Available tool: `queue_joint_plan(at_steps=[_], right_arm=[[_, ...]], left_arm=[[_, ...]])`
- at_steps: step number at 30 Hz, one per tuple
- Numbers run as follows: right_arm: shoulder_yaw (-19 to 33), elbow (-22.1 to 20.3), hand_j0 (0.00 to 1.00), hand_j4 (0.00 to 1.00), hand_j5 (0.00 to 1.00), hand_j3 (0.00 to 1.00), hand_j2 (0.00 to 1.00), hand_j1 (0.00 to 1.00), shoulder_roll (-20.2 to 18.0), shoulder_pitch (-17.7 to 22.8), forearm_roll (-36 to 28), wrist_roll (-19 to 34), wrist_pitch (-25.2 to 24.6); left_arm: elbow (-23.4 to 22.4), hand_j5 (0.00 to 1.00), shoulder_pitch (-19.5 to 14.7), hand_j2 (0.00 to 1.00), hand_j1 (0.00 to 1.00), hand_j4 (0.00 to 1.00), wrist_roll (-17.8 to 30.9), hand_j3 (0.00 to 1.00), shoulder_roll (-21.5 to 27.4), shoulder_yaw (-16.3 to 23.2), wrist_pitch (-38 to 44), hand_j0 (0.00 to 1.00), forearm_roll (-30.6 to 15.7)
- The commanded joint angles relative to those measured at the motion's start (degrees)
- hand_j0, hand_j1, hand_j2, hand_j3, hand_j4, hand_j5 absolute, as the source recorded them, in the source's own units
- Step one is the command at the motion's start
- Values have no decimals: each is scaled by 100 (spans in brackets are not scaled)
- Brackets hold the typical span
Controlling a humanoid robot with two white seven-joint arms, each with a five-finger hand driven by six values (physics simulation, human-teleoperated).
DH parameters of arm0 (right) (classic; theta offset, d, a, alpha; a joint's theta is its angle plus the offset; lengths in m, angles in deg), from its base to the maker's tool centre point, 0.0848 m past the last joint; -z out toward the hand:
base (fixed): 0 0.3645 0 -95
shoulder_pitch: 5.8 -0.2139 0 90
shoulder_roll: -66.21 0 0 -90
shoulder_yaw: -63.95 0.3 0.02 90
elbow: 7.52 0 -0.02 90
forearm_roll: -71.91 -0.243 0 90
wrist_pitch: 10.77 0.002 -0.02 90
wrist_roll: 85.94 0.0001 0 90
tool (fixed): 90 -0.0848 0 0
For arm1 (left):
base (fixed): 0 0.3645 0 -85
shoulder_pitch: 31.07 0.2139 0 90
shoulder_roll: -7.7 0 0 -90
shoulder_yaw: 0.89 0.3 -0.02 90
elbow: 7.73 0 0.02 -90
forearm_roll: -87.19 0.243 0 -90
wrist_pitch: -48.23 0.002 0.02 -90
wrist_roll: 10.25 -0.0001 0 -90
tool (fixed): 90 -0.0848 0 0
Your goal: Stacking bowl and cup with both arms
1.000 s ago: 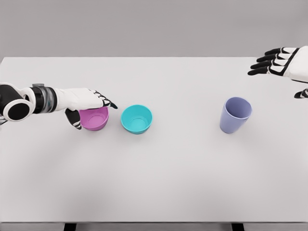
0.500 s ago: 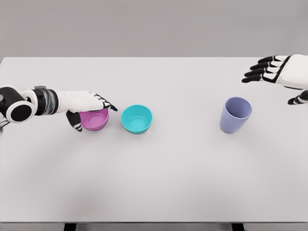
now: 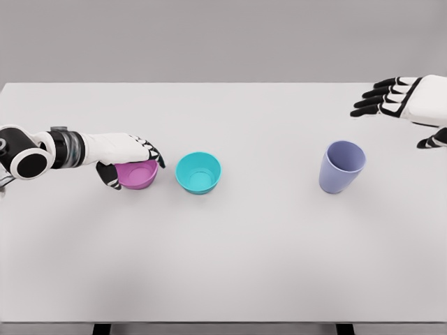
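My left hand point(image 3: 129, 155) has closed more on the pink bowl point(image 3: 137, 174), left of the teal bowl point(image 3: 198, 172). My right hand point(image 3: 408, 105), fingers apart, stays above the cup point(image 3: 341, 166).

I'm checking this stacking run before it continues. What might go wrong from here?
The left hand covers the small pink bowl from above with thumb low at its side; a shallow grip may slip. The teal bowl sits close beside and might get knocked. The right hand hovers open, away from the lavender cup.
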Motion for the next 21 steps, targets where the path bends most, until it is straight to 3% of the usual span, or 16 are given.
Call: queue_joint_plan(at_steps=[1,21], right_arm=[[1,-5,100,100,100,100,100,100,17,0,-21,-3,-16],[-174,-5,100,100,100,100,100,100,52,0,-13,-3,-16]], left_arm=[[1,75,0,75,75,75,-13,75,4,1,13,75,-21],[362,73,-79,73,73,73,-13,73,92,-219,-4,73,-56]])
